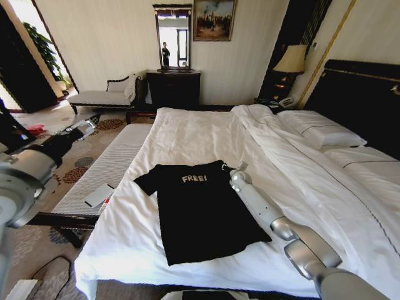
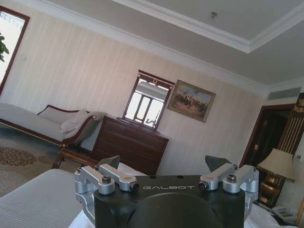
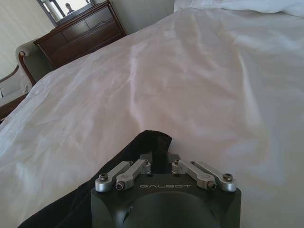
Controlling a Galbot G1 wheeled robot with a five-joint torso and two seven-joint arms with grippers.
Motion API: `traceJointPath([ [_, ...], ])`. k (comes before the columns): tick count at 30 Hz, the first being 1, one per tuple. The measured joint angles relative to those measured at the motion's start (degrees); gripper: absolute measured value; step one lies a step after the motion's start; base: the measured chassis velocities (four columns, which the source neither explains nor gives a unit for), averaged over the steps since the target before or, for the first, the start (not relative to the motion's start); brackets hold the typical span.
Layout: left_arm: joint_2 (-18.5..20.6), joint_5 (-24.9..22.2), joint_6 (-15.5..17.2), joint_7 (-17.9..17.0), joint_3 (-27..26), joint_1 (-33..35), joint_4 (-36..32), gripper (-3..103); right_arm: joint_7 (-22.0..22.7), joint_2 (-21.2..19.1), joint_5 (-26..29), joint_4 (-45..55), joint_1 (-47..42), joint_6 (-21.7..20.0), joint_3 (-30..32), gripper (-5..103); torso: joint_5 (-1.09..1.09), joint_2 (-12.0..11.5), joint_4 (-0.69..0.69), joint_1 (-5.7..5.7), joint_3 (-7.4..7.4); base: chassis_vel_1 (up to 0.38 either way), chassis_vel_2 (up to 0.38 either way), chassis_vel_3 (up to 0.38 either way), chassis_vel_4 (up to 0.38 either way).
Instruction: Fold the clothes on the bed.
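The black T-shirt (image 1: 200, 215) with white "FREE!" lettering lies flat, chest up, near the front edge of the white bed (image 1: 200, 134). My right gripper (image 1: 235, 169) rests at the shirt's far right shoulder corner. In the right wrist view the right gripper (image 3: 160, 159) is closing on a small raised peak of the black fabric (image 3: 154, 140), with white duvet beyond. My left gripper (image 1: 87, 127) hangs raised off the bed's left side, above the bench. In the left wrist view the left gripper (image 2: 164, 164) is open with nothing between its fingers.
A grey striped bench (image 1: 109, 164) runs along the bed's left side with a flat white item (image 1: 98, 195) on it. Pillows (image 1: 319, 132) and a dark headboard (image 1: 362, 100) lie to the right. A dresser with mirror (image 1: 174, 87), a chaise (image 1: 100, 97) and a lamp (image 1: 291, 59) stand at the far wall.
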Motion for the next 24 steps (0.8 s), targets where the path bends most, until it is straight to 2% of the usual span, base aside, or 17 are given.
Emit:
traceJointPath([
  [2,0.0,0.0,0.0,0.0,-0.3,0.2,0.0,100,-0.4,0.0,-0.2,-0.1,0.3,0.1,-0.2,9,0.00,0.0,0.00,0.00,0.00,0.000,0.000,0.000,0.000],
  [6,0.0,0.0,0.0,0.0,-0.6,0.2,0.1,100,-0.8,-0.9,-0.9,0.1,0.7,0.3,-0.6,1,0.00,0.0,-0.01,0.00,0.00,0.000,0.000,0.000,0.000],
  [15,-1.2,1.3,0.0,0.2,0.5,0.1,0.3,100,-3.4,-3.3,-7.5,-1.5,4.0,1.2,-2.6,0,0.00,0.0,-0.03,0.00,0.00,0.000,0.000,0.000,0.000],
  [22,-1.4,1.5,-0.1,0.3,0.3,0.6,0.1,100,-4.2,-1.9,-11.7,-6.4,6.8,1.4,-4.0,-3,0.00,0.0,0.00,0.00,0.00,0.000,0.000,0.000,0.000],
  [24,-1.4,1.5,-0.1,0.3,0.1,0.8,0.1,100,-4.4,-1.4,-13.6,-8.4,7.6,1.4,-4.6,1,0.00,0.0,0.00,0.00,0.00,0.000,0.000,0.000,0.000],
])
